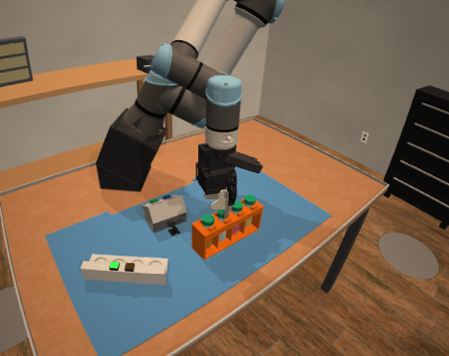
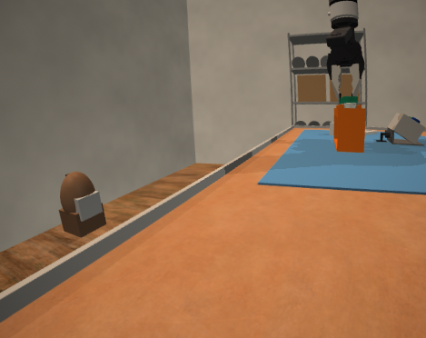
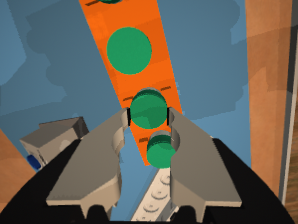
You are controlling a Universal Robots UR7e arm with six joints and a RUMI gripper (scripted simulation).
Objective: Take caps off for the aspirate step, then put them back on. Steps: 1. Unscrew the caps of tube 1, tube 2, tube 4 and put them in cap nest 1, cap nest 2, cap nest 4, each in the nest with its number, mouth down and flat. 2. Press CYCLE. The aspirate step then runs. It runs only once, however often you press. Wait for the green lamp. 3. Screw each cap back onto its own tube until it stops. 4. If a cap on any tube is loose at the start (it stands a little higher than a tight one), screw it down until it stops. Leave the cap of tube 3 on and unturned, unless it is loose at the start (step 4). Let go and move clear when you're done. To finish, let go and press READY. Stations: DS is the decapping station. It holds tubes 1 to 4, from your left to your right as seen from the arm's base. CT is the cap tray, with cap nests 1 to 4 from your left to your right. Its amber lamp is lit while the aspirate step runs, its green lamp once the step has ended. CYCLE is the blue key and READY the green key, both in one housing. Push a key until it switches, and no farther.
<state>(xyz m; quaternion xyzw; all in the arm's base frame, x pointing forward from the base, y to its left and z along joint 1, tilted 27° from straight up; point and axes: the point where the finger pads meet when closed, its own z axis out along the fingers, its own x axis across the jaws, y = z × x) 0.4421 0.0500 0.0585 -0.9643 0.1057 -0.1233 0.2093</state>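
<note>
The orange decapping station has green caps on all its tubes. My gripper is shut on the tube 3 cap, one jaw on each side. The tube 4 cap is beside it, towards the tray. The tube 2 cap and tube 1 cap are on the other side. The white cap tray has empty nests. Its green lamp is lit; its amber lamp is dark. Small height differences between caps cannot be told.
The grey key housing stands beside the station, with the blue CYCLE key and green READY key. A small black fixture is in front of it.
</note>
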